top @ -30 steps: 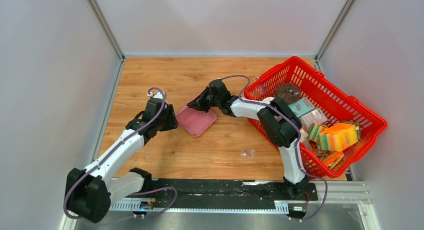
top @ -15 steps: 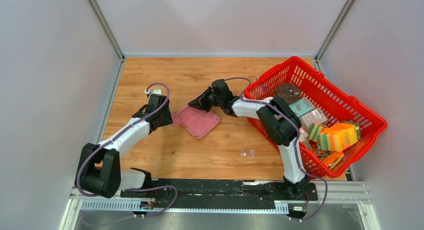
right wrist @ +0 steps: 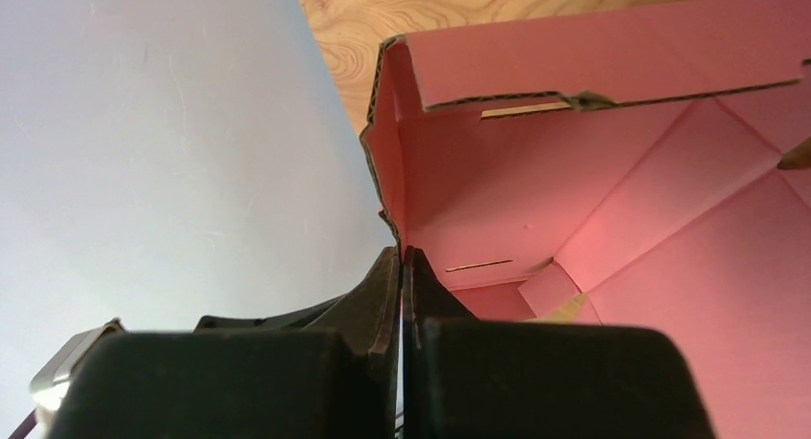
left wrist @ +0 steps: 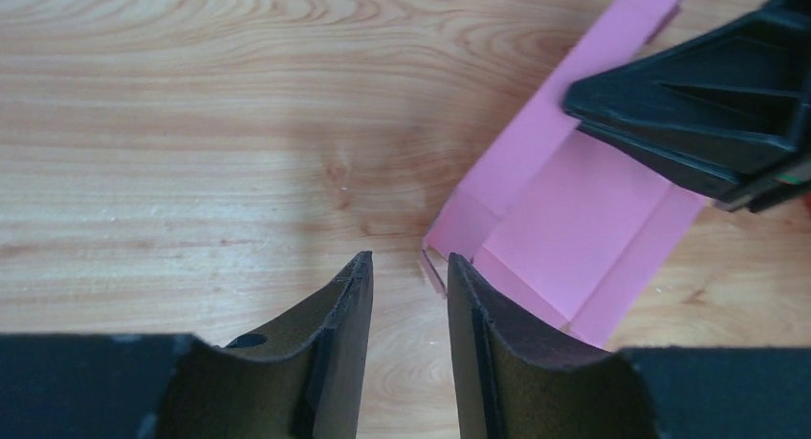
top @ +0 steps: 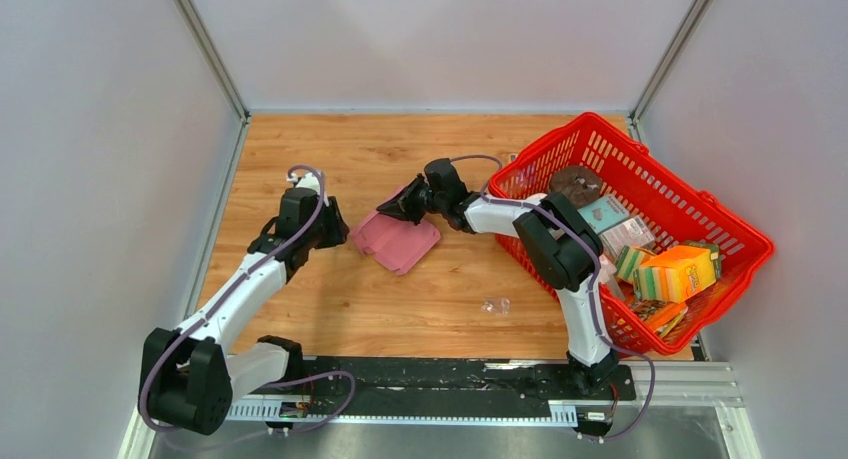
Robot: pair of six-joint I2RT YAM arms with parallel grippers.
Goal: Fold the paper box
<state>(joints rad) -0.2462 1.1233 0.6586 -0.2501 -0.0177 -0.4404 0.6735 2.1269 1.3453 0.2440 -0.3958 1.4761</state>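
The pink paper box (top: 398, 241) lies partly folded on the wooden table, mid-left. My right gripper (top: 402, 207) is at its far edge, shut on a raised side wall of the box; in the right wrist view (right wrist: 402, 255) the jaws pinch that wall's edge, with the pink inside of the box (right wrist: 593, 190) beyond. My left gripper (top: 336, 229) is at the box's left edge. In the left wrist view (left wrist: 409, 263) its jaws stand a little apart with nothing between them, and a corner tab of the box (left wrist: 574, 229) lies just past the right fingertip (left wrist: 461, 276).
A red basket (top: 700, 211) with a teal box, an orange box and other goods stands at the right, close to the right arm. A small clear scrap (top: 494, 305) lies on the wood in front of the box. Grey walls enclose the table.
My left arm has shifted, its gripper moving slightly away along the box's left edge. The box has shifted a little. The right gripper keeps its hold.
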